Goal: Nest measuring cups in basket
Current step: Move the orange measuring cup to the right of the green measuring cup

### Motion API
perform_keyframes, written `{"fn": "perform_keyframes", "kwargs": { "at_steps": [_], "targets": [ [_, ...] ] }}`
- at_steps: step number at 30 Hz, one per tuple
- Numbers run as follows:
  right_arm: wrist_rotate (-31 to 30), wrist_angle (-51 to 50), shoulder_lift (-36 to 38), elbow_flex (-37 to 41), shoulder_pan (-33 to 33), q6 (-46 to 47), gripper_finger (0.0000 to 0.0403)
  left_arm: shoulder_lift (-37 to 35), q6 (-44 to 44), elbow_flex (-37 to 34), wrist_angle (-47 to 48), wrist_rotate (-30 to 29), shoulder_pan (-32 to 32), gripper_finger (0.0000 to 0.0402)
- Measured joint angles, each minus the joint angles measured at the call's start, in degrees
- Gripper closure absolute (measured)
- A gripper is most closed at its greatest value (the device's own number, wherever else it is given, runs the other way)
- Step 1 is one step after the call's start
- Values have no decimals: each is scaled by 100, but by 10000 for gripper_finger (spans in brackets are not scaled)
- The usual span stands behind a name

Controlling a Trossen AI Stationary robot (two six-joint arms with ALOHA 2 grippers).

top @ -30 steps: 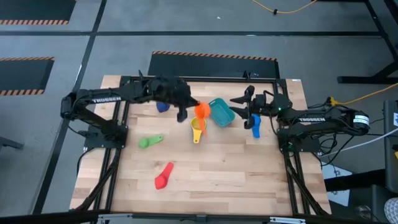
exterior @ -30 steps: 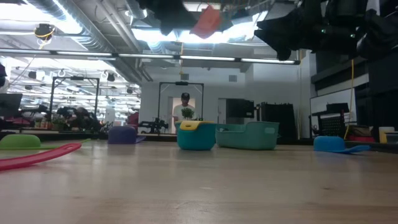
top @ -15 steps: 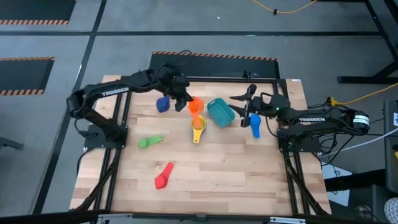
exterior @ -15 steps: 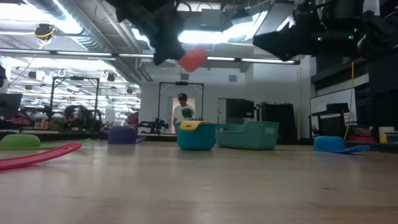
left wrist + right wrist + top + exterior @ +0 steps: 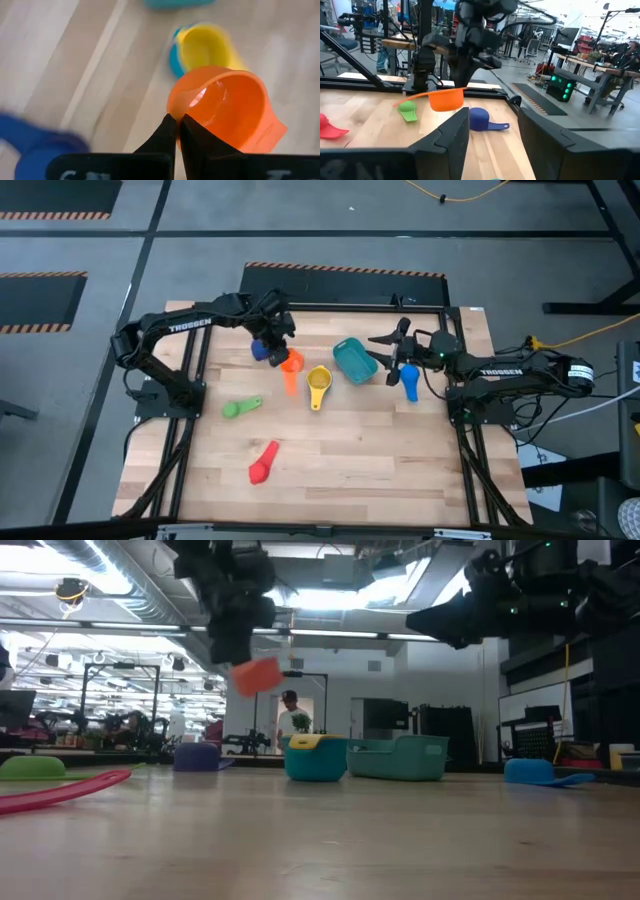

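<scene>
The orange measuring cup (image 5: pixel 291 364) hangs in the air above the table (image 5: pixel 340 460), pinched by the rim of its bowl in my left gripper (image 5: pixel 176 129), whose two dark fingers are pressed together on it; in the low view it (image 5: pixel 257 676) sits clear of the tabletop, bowl opening upward. In my left wrist view its bowl (image 5: pixel 225 107) lies just past my fingertips, with the yellow cup (image 5: pixel 204 46) beyond it, nested inside the light blue cup (image 5: pixel 174 56). From above, that yellow-in-light-blue pair (image 5: pixel 318 384) stands on the wood just beside the held orange cup, between it and the teal basket (image 5: pixel 355 360); no cup shows inside the basket. The dark blue cup (image 5: pixel 261 350) rests near my left gripper on its far side from the basket. The green cup (image 5: pixel 238 408) and the red cup (image 5: pixel 263 464) lie well apart from the rest, toward the near half of the table. A further blue cup (image 5: pixel 411 383) lies on the wood beside my right gripper (image 5: pixel 388 358), which hovers just beside the basket with its fingers (image 5: pixel 446 142) spread apart and holding nothing. A person (image 5: pixel 293 718) stands in the room beyond the table.
</scene>
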State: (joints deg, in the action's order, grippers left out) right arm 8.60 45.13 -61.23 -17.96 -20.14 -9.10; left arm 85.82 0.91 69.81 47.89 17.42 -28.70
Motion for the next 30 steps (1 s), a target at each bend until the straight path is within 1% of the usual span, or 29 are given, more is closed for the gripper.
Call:
{"fn": "perform_keyframes", "kwargs": {
  "at_steps": [9, 13, 17, 21, 30],
  "targets": [
    [2, -51, 0, 0, 13, 28, 228, 4, 14, -669, 9, -56, 194, 395],
    [1, -49, 0, 0, 13, 290, 228, 4, 190, -1016, -55, -43, 299, 394],
    [2, -49, 0, 0, 13, 295, 228, 4, 291, -1317, -136, -136, 360, 394],
    [1, -47, -1, 0, 13, 290, 228, 4, 348, -1596, -308, -363, 416, 394],
    [2, -42, 0, 0, 13, 286, 228, 4, 369, -2048, -795, -386, 414, 394]
  ]
}}
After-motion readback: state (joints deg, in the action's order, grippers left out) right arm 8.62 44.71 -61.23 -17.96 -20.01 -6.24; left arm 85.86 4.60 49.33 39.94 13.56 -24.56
